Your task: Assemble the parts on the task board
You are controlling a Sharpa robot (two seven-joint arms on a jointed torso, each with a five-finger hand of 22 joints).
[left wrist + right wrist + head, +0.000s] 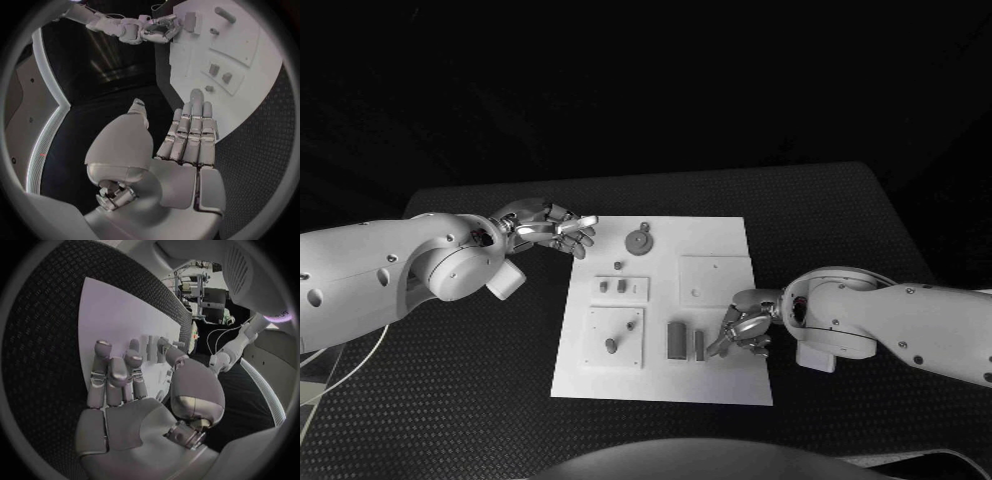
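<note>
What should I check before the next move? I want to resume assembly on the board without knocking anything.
1. Left robot hand empty, fingers apart: ok.
2. Left robot hand's fingertips over the task board's far left corner: ok.
3. Right robot hand empty: ok; its fingers curl down beside the two upright grey bars.
4. Right robot hand touching those bars: cannot tell.
5. Round grey disc lying flat near the board's far edge, apart from both hands: ok.
</note>
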